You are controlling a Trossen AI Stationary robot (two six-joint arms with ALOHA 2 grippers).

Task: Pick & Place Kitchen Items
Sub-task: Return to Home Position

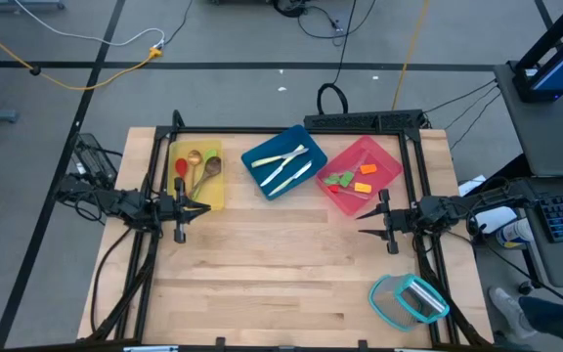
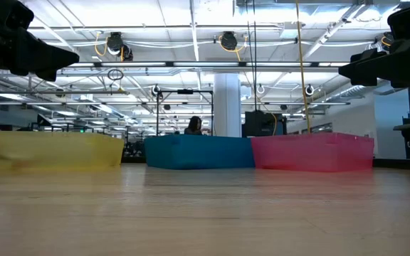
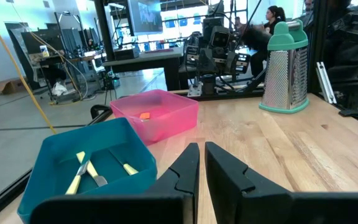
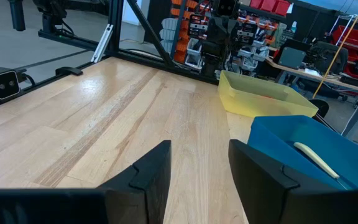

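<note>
Spoons (image 1: 197,168), red, gold and brown, lie in the yellow plastic tray (image 1: 215,201) beside the near-closed, empty left gripper (image 1: 201,208); right gripper (image 1: 365,232) gapes empty.

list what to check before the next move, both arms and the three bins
1. Left gripper empty: ok, shut on nothing, by the table's left side.
2. Right gripper empty: ok, open, holding nothing.
3. Spoons inside yellow bin: ok.
4. Cream knives inside blue bin: ok.
5. Small coloured pieces inside pink bin: ok.
6. Table free of loose items: not ok, a teal-topped grater stands near the right arm.
</note>
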